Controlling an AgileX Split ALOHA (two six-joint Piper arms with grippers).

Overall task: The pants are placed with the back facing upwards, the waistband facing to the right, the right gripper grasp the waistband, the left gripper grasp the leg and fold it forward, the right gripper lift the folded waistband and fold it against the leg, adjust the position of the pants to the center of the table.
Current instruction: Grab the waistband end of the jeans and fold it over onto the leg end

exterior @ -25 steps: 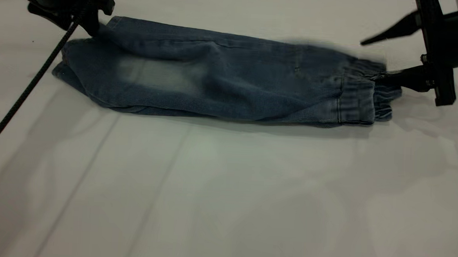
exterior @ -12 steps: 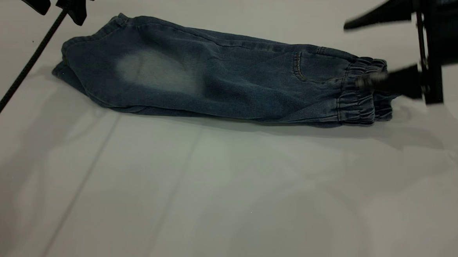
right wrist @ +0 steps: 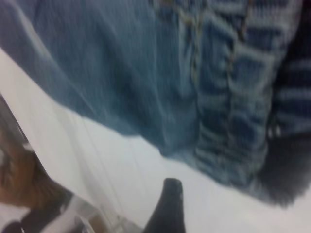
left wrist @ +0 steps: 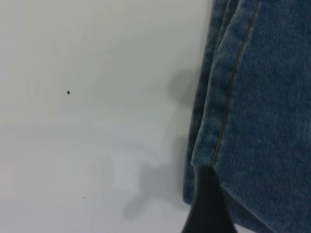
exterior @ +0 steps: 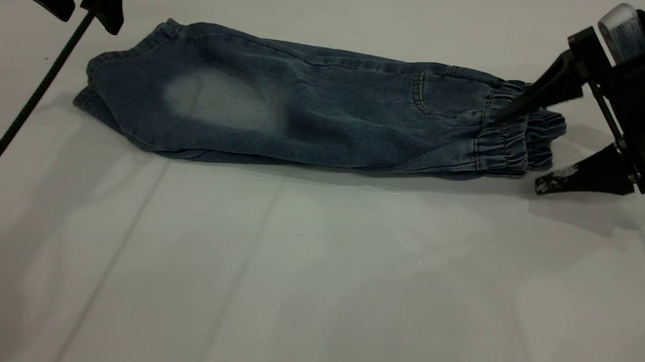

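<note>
Just pants [exterior: 315, 111] beside right hand [exterior: 520, 150]

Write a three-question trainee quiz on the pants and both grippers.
1. True or false: the pants lie folded lengthwise on the table.
2. Which end does the right gripper straddle? A leg hems, B elastic waistband, C pale patch.
3. Fill in: the left gripper sits above the far-left corner, holding ____.

Key
1. True.
2. B; its jaws are spread, one fingertip over the waistband, the other at table level beside it.
3. Nothing; it is clear of the fabric.
</note>
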